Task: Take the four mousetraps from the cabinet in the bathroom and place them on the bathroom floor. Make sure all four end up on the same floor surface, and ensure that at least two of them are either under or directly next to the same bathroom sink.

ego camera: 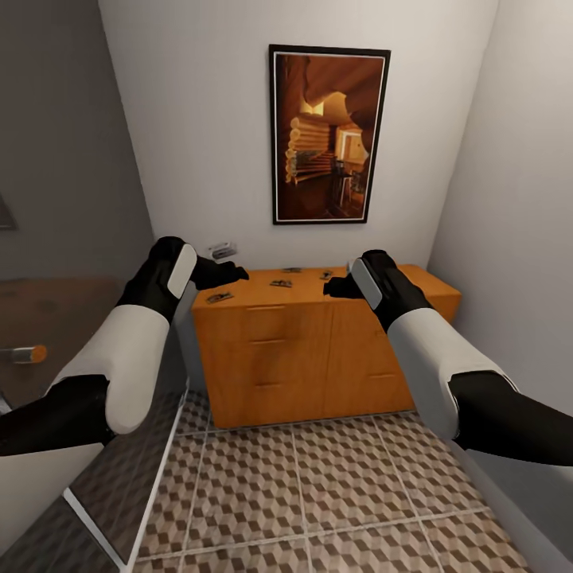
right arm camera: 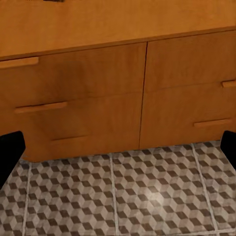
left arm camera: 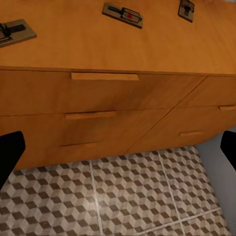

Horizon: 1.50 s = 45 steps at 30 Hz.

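Orange-brown wood fronts the cabinet (ego camera: 318, 350), a low chest of drawers with bar handles that is seen against the far wall below a framed picture (ego camera: 329, 134), with the bathroom floor (ego camera: 318, 493) of cube-patterned tiles spread before it. Four mousetraps are laid on the tabletop: one mousetrap (ego camera: 220, 298) is placed just below and in front of the left tool (ego camera: 231, 274), a second mousetrap (ego camera: 281, 282) and a third (ego camera: 291, 270) are found between the two tools, and a fourth mousetrap (ego camera: 326, 274) is set just beside the right tool (ego camera: 333, 288), on its inner side. Both tools are held in the air short of the cabinet's front edge, and neither is touching a trap. In the left wrist view, three traps, among them the one with a red mark (left arm camera: 123, 14), are shown on the tabletop ahead of the left tool, whose dark fingertips (left arm camera: 10, 152) are seen spread wide at either edge with nothing between them. In the right wrist view, the right tool's fingertips (right arm camera: 10, 150) are likewise parted wide and empty over the drawer fronts and tiles. A small pale object (ego camera: 223, 250) is seen at the wall, behind the left tool.
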### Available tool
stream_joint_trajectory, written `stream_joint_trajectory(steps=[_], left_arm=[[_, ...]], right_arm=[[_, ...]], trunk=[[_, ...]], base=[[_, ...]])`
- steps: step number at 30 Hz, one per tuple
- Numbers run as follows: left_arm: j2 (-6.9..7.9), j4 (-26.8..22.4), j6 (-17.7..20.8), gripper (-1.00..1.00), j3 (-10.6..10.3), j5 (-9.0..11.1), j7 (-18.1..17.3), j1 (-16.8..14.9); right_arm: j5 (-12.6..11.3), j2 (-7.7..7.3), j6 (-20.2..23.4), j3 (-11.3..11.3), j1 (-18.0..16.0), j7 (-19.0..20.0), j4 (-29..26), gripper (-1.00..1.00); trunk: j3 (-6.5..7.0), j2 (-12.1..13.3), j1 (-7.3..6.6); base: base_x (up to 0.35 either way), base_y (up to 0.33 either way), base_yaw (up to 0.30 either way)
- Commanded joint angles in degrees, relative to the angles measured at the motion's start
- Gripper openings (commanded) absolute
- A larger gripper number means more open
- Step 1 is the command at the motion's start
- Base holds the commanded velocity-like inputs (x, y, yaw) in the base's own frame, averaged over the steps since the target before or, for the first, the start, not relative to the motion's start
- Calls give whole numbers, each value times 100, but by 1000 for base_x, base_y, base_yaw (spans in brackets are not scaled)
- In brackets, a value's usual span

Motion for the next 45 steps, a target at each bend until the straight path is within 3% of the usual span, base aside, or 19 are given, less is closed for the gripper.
stream_joint_trajectory(steps=[1, 15, 28, 45], left_arm=[[-10, -4, 26, 100, 27, 11, 3, -4], [-56, -1, 33, 100, 20, 13, -11, -1], [-68, 4, 28, 100, -6, 12, -23, 104], [-68, 73, 35, 100, -24, 16, -23, 111]], right_arm=[[-58, -4, 19, 22, -3, -52, -6, 100], [-32, -6, 32, 34, -4, -88, -11, 100], [-51, -6, 44, 28, -2, -1020, -71, 100], [-74, 14, 68, 16, -1, -1103, -93, 100]], trunk=[[-7, -3, 2], [-7, -3, 2], [-7, -3, 2], [-7, -3, 2]], base=[[135, 0, 0], [55, -8, 0], [190, -53, 0], [179, -2, 0]])
